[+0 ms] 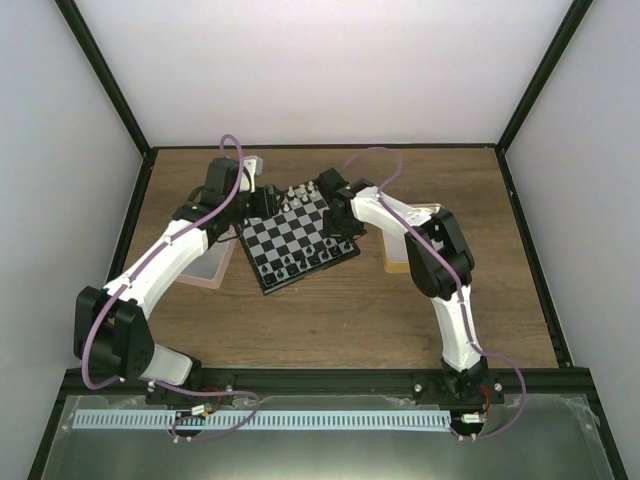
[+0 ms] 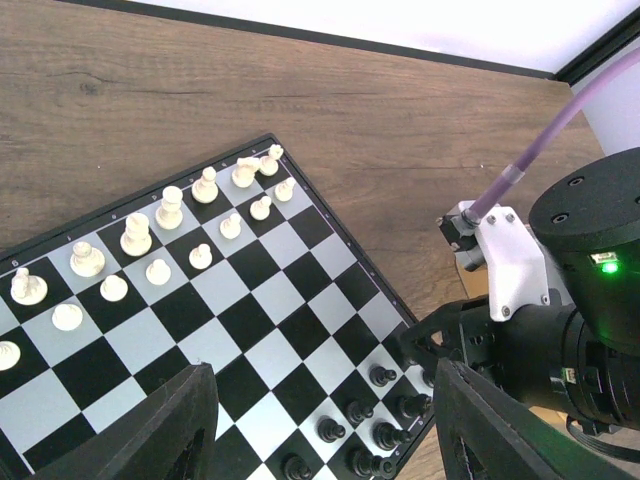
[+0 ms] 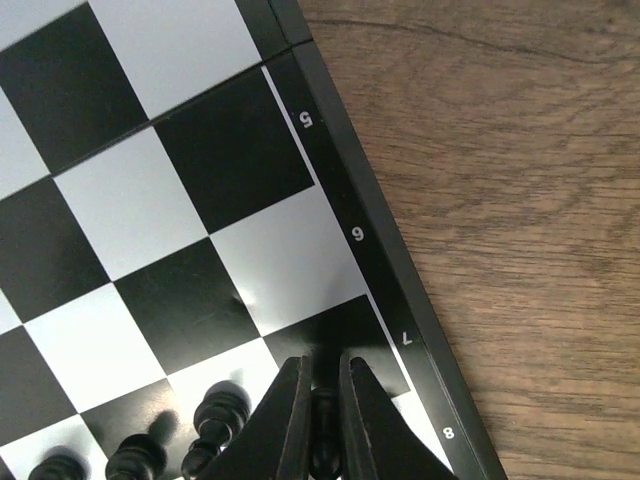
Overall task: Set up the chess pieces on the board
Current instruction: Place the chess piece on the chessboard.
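1. hardest to read is the right gripper (image 3: 323,368): it is closed to a thin slit low over the board (image 3: 150,200), at the rim by the number 7; something dark sits in the slit, and i cannot tell whether it is a piece being pinched or only shadow
2. the black pieces (image 3: 222,412) just left of those fingers are cut off by the bottom edge of the right wrist view, so only their tops show
3. from overhead the pieces are mere specks, too small to count; the right arm covers part of the board's right edge and most of an orange tray (image 1: 393,265) beside it, and the left arm lies over part of a pale tray (image 1: 208,268) on the other side
4. the left wrist view shows what the overhead one cannot: the left gripper (image 2: 322,400) stands wide apart above the board with nothing between its fingers, and the white pieces (image 2: 171,208) stand in two rows along one edge
5. only the right wrist view shows the rim numbers, 5 to 8
6. the board lies askew mid-table (image 1: 330,320) between the trays: one board, two trays
7. whites, counted in the left wrist view: fifteen, with seven in the back row and eight in front, the last cut by the picture's left edge
8. blacks in that view: at least seven, bunched at the corner by the right arm; the cluster runs in behind that arm's wrist, so i cannot give a full count
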{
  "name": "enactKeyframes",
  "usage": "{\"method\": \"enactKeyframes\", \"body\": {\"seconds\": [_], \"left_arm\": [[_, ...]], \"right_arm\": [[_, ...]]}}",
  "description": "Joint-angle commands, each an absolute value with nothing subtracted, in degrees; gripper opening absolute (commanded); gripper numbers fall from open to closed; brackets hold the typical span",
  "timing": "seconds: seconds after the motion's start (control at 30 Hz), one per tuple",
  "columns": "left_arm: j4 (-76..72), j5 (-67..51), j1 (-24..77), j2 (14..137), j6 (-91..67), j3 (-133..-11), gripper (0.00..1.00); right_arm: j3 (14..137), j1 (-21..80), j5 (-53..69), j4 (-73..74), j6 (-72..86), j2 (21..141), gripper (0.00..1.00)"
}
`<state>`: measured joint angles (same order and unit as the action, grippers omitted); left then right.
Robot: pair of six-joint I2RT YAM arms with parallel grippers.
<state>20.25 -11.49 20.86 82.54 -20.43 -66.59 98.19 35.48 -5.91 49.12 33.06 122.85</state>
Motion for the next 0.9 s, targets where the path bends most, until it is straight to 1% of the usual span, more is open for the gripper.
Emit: {"method": "enactKeyframes", "body": {"seconds": [0.0, 0.33, 0.5, 0.63, 0.87], "left_arm": [[20.1, -11.9, 20.5, 82.6, -20.1, -66.2, 0.61], [20.1, -11.9, 20.5, 82.5, -20.3, -66.1, 0.61], [20.2, -11.9, 20.6, 82.4, -20.4, -66.1, 0.61], [20.3, -11.9, 20.5, 82.2, -20.4, -66.1, 0.61], [21.0, -10.9, 20.5, 81.4, -20.9, -66.6, 0.61]], "right_arm": [[99.0, 36.0, -6.2, 47.8, 33.0, 121.4, 0.01], [99.8, 36.1, -8.4, 47.6, 32.6, 122.7, 0.06], [99.9, 36.0, -8.3, 47.2, 32.5, 123.2, 0.13], [100.3, 36.0, -8.1, 47.2, 32.9, 123.2, 0.23], [101.8, 36.0, -8.5, 48.0, 33.9, 121.2, 0.28]]}}
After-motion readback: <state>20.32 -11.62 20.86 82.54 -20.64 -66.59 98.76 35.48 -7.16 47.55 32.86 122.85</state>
